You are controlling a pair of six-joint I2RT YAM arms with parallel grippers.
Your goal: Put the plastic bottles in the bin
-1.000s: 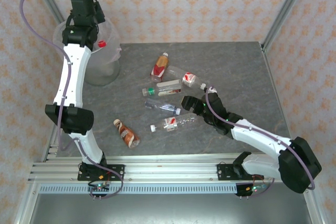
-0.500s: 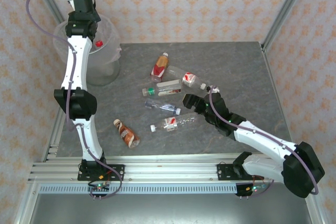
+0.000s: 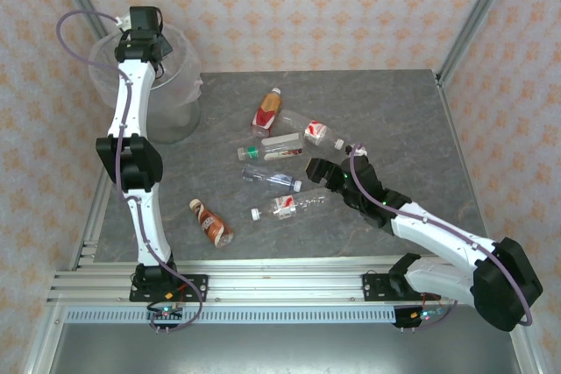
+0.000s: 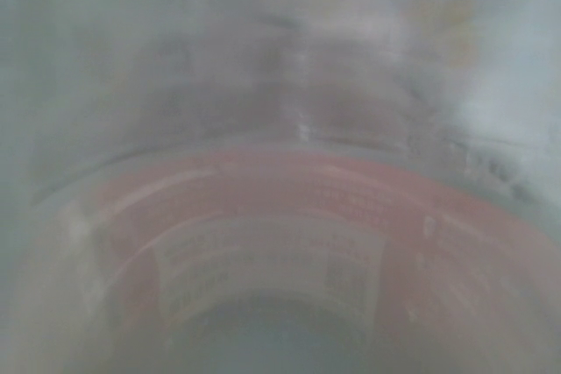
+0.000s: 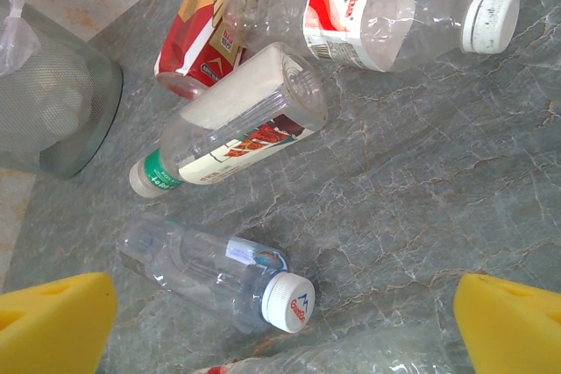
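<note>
Bottles: we count six on the table [image 3: 394, 111], all lying on their sides, none in the bin.
- Orange-label bottle [image 3: 266, 113], white cap, farthest back.
- Red-and-white bottle [image 3: 321, 134], clear with a white cap, just beside it.
- Green-cap bottle [image 3: 272, 147], flat-sided and clear, with a pale label, just in front of those two.
- Small clear bottle [image 3: 270, 177], crushed, white cap with a logo.
- Long bottle [image 3: 287, 205], clear, with a red-and-white label and white cap.
- Brown bottle [image 3: 210, 222], lying apart at the near left.

One more item, a blurred bottle [image 4: 272, 260], shows a red-and-white label close against the left wrist camera. We cannot tell whether it is held.

Bin [image 3: 180, 107]: round and translucent, lined with a crinkly bag. It stands at the far left corner, well apart from the cluster.

Left gripper [image 3: 140, 28]: above the bin's mouth. We cannot tell how its jaws stand.

Right gripper [image 3: 314, 170]: raised over the table near the small clear bottle, with its yellow pads [image 5: 61, 321] wide apart and gripping nothing.
</note>
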